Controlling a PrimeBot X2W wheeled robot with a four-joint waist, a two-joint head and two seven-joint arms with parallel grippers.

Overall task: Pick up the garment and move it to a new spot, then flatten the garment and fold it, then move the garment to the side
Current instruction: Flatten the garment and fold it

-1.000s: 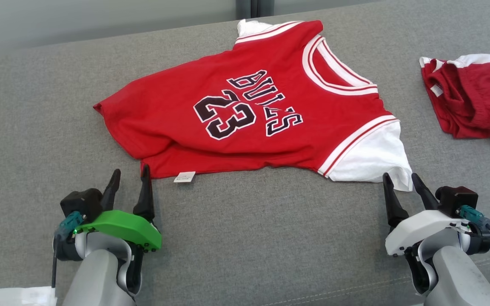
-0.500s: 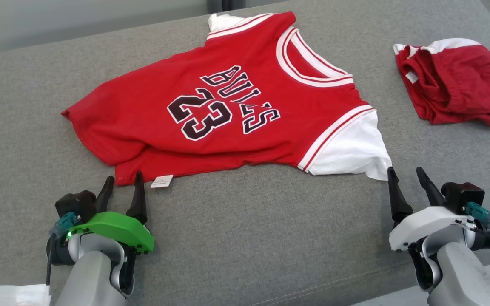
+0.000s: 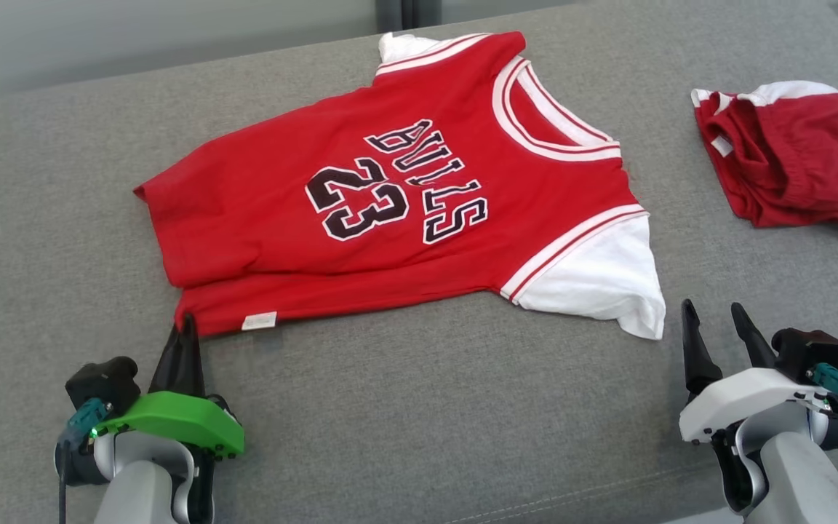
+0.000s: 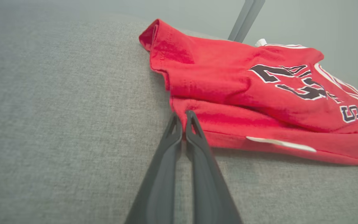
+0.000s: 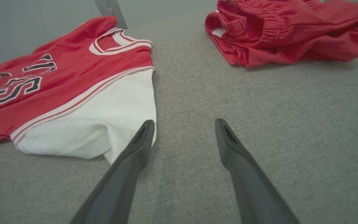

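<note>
Red Bulls jersey [image 3: 390, 204] lies face-up across the middle of the grey cushion [image 3: 419, 415], collar toward the right, hem toward the left. The left gripper [image 3: 186, 329] is down at the near hem corner, fingers pressed together and pinching that corner of red cloth, just left of the small white label [image 3: 259, 321]. The right gripper [image 3: 713, 320] sits low with its fingers spread wide, one finger right beside the tip of the white sleeve [image 3: 601, 280]; touching or not, I can't tell. Far right, crumpled red shorts [image 3: 797, 160] lie well apart from the jersey, with bare cushion between them.
</note>
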